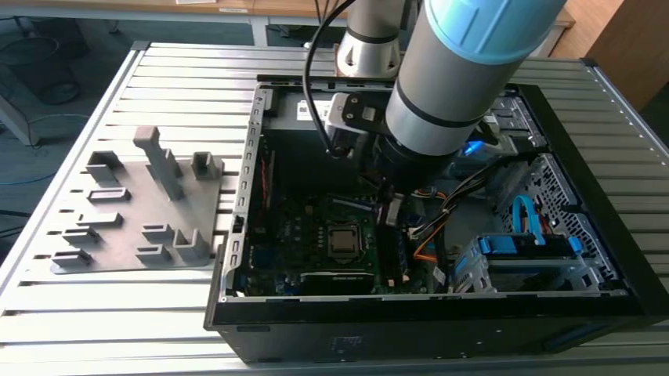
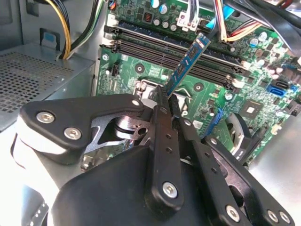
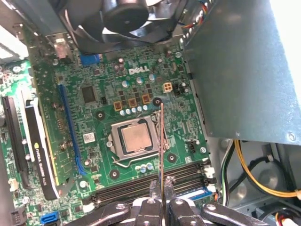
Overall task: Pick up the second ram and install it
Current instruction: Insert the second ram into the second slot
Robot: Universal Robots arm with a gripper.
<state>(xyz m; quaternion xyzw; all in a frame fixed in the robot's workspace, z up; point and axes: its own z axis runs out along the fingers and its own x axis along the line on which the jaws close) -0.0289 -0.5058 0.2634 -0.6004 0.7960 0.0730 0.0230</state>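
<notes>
Tool [image 2: 168, 100]: pinching second ram [image 2: 190, 61] by one end, above motherboard [image 2: 153, 70]. Item judged light, stiff, thin, fragile; best held on flat faces, clear of contacts.

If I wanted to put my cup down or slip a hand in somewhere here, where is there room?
Bare table runs around the grey holder, on the exterior view's left of the case. Inside the case it is crowded: the arm, cables, and the fingers shut on the ram.
</notes>
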